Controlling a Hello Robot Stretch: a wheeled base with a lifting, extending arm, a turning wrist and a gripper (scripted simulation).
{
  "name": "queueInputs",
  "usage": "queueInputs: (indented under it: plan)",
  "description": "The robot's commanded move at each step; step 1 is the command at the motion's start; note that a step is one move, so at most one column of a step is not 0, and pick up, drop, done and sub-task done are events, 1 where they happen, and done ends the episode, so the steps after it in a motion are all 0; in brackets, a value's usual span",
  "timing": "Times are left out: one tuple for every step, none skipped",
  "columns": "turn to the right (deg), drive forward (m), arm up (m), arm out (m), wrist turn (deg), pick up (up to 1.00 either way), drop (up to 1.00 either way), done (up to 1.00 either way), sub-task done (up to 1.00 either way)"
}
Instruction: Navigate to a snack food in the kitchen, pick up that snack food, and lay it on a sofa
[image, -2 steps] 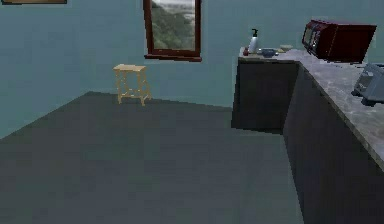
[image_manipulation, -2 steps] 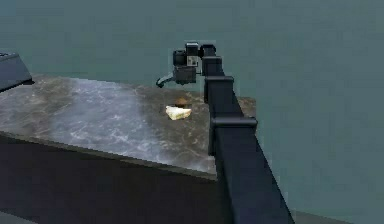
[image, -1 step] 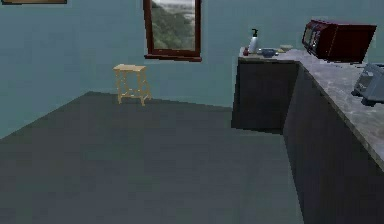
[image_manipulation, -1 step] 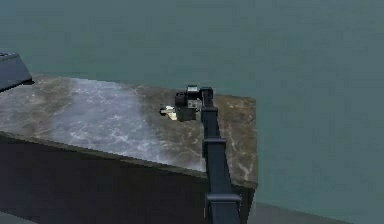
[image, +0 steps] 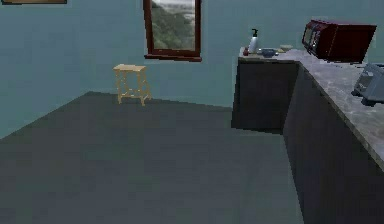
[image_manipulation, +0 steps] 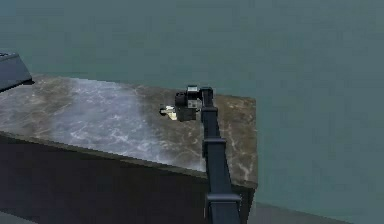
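Above the marble counter (image_manipulation: 90, 118), the pincer (image_manipulation: 175, 108)

1. floor (image: 120, 160): dark, with a small wooden stool (image: 130, 83) standing on it near the far wall.
2. counter (image: 328, 74), forward view's right: a dark red microwave (image: 338, 40), a white bottle (image: 254, 40) at the far end and a grey appliance (image: 372, 85) at the picture's edge stand on it.
3. marbled top (image_manipulation: 90, 115), arm side view: a pale thing (image_manipulation: 171, 111) lies toward its right end, and a dark object (image_manipulation: 12, 70) sits at the left edge.
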Motion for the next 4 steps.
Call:
queueInputs:
  plan:
    - [0.0, 0.00, 0.10, 0.00, 0.0, 0.00, 0.00, 0.00, 0.00]
    - [0.0, 0.00, 0.04, 0.00, 0.0, 0.00, 0.00, 0.00, 0.00]
    - [0.0, 0.00, 0.00, 0.00, -45.0, 0.00, 0.00, 0.00, 0.00]
    - [0.0, 0.00, 0.00, 0.00, -45.0, 0.00, 0.00, 0.00, 0.00]
